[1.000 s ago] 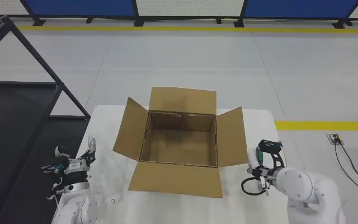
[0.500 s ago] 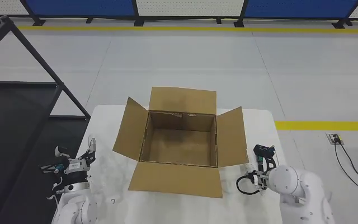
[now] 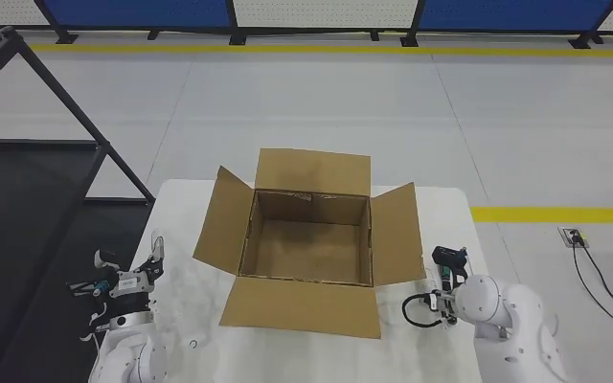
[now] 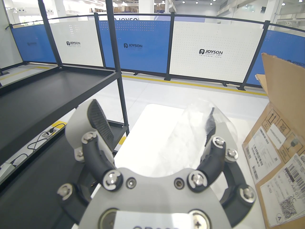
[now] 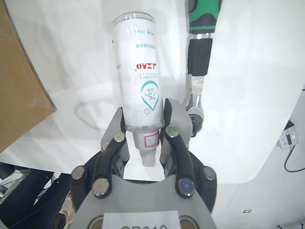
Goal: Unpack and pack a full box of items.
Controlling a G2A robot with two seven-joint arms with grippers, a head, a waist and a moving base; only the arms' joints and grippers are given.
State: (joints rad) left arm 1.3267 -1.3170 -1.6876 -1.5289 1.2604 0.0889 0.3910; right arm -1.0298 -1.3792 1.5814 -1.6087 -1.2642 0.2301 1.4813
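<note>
White bench (image 3: 445, 215) carries an open cardboard box (image 3: 306, 251) at its centre, all four flaps folded outward. Left gripper (image 4: 153, 110) sits at the bench's left edge, beside the box, jaws released and spread wide. Right gripper (image 5: 143, 110) is right of the box, jaws opening around the neck end of a white-labelled alcohol bottle (image 5: 138, 72), which lies just beside a green-handled ratchet (image 5: 199, 55).

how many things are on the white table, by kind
open brown cardboard box: 1
clear plastic spray bottle with a white label: 1
ratchet wrench with a green and black handle: 1
total: 3
</note>
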